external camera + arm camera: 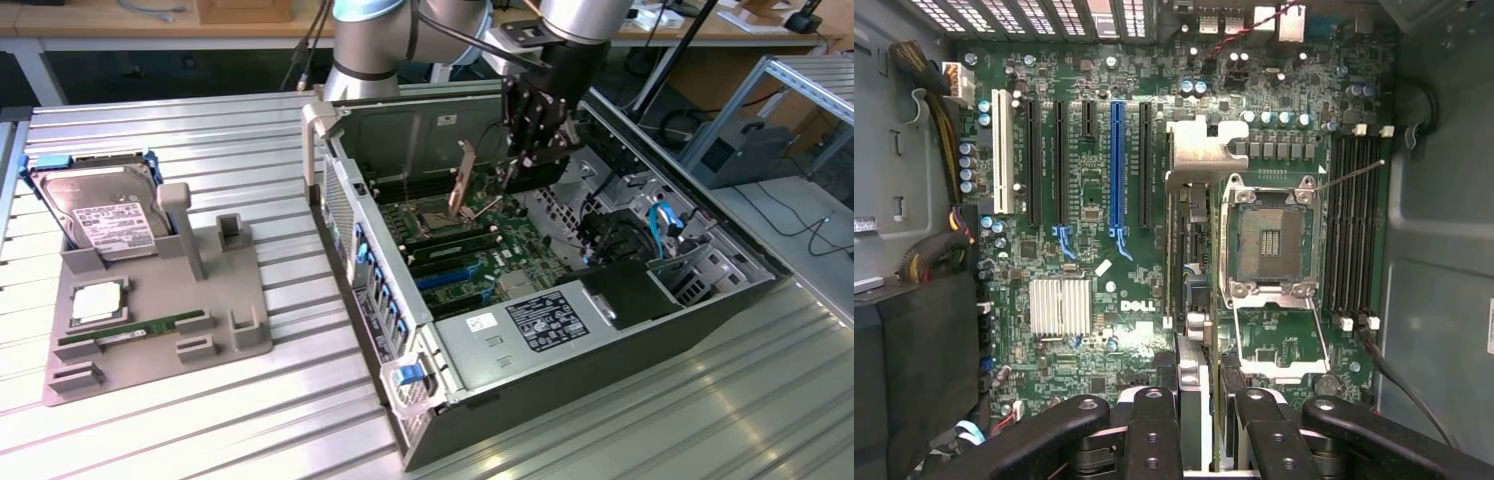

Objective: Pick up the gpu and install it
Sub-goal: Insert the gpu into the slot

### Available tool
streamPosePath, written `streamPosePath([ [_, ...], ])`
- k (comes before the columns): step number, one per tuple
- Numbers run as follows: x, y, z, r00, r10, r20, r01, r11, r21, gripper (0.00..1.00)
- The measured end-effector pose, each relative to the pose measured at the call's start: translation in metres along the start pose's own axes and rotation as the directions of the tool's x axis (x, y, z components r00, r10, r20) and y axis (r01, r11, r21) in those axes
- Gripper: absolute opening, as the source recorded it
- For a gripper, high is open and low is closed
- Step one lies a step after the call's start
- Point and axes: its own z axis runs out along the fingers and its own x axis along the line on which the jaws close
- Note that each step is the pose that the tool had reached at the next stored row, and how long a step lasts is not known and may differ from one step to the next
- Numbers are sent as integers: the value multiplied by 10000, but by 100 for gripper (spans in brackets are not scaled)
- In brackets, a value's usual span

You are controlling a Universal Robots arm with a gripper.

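One pincer (1199, 420) partly closed, gripping the gpu (1191, 260) edge-on, over the motherboard (1084, 250).

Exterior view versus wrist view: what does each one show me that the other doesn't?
Exterior view: the robot arm, the whole computer case, and a grey tray beside it with a hard drive and a memory stick.
Wrist view: a straight-on look at the expansion slots and the Dell lettering.
Both: the motherboard and the end effector inside the case, gripping the gpu.
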Motion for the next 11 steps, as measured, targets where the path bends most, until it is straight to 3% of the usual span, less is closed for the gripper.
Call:
streamPosePath([
  [11,11,2,54,10000,-18,1,18,10000,0,27],
])
